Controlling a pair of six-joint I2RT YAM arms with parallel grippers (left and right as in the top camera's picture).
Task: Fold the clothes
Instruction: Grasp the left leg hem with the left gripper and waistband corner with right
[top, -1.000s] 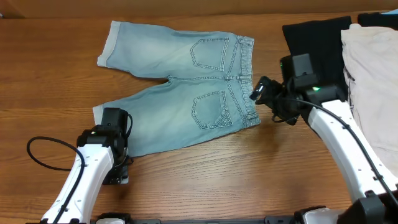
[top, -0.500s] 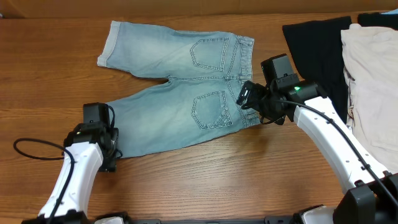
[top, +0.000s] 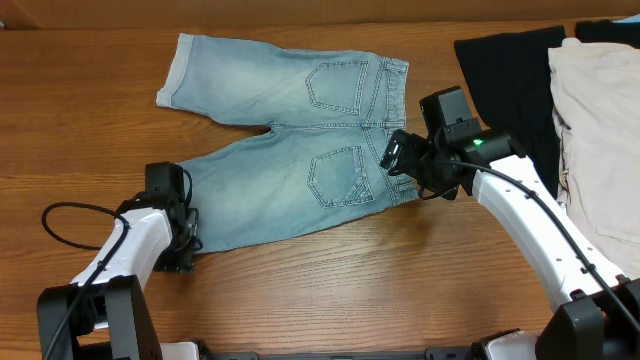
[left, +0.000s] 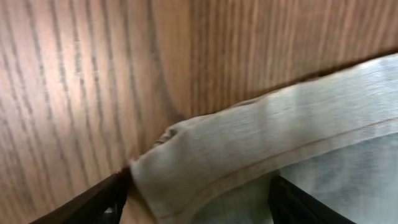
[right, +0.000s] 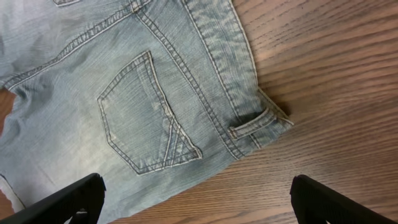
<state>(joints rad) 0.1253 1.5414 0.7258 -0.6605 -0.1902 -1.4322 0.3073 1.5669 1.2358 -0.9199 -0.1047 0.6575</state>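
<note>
Your left gripper (left: 199, 194) has slid up to the near-leg hem of the denim shorts (top: 300, 160), spread flat on the table (top: 350, 290), so a pinch looks ready: its fingers (left: 93, 202) stand apart with the hem corner between them. Your right gripper (right: 196, 190) has moved a little left, splayed and empty over the shorts' near waistband corner.

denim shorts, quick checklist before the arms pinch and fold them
1. Layout: pale blue denim shorts lie spread flat, back pockets up: ok.
2. The left gripper is open, its fingers either side of the lower leg hem: ok.
3. The right gripper is open, aimed at the waistband corner: ok.
4. Fingers low enough to catch cloth: left yes, right not yet.
5. The black garment and cream garment lie apart from the shorts: ok.
</note>
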